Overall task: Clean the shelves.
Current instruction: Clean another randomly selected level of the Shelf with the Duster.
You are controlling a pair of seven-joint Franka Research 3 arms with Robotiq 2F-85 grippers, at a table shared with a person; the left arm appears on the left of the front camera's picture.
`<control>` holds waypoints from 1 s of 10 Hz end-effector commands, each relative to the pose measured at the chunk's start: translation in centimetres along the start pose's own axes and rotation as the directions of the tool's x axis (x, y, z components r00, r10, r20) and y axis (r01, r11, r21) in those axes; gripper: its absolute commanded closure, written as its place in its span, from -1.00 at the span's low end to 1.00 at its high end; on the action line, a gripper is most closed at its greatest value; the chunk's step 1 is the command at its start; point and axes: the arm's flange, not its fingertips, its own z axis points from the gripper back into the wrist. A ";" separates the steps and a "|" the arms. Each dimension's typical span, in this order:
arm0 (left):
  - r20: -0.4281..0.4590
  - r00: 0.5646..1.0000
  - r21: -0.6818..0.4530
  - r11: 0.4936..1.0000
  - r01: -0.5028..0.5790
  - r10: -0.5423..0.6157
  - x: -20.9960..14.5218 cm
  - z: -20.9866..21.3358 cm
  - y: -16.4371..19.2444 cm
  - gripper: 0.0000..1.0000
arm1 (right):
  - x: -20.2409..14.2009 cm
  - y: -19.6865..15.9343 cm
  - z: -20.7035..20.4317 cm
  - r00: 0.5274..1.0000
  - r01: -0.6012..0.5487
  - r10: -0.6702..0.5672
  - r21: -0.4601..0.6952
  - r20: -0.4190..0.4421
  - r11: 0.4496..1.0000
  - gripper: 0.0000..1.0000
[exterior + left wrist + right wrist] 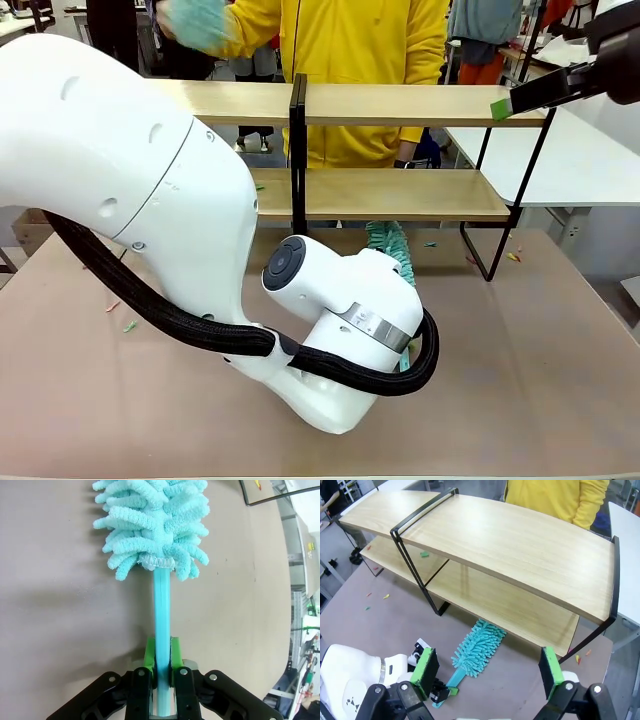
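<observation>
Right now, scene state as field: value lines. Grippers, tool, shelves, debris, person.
left gripper: shut on the duster handle
duster: teal, fluffy head pointing toward the shelves, low at the table, in front of the lower board
right gripper: open, holding nothing, raised near the shelves' right end
shelves: two wood boards on a black frame, upright on the table
scraps: small coloured bits on the table
green bit: on the lower board
person: yellow top, standing behind the shelves

Matt light-wood shelves point(520, 545), black metal frame point(297, 150); fluffy cloth duster point(150, 525), smooth plastic handle point(161, 610).
</observation>
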 end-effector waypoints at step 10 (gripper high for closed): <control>-0.035 0.999 0.004 1.000 -0.001 0.001 3.9 2.2 -2.4 0.74 | 0.1 -0.1 0.0 1.000 0.000 0.000 0.001 0.001 1.000 -1.00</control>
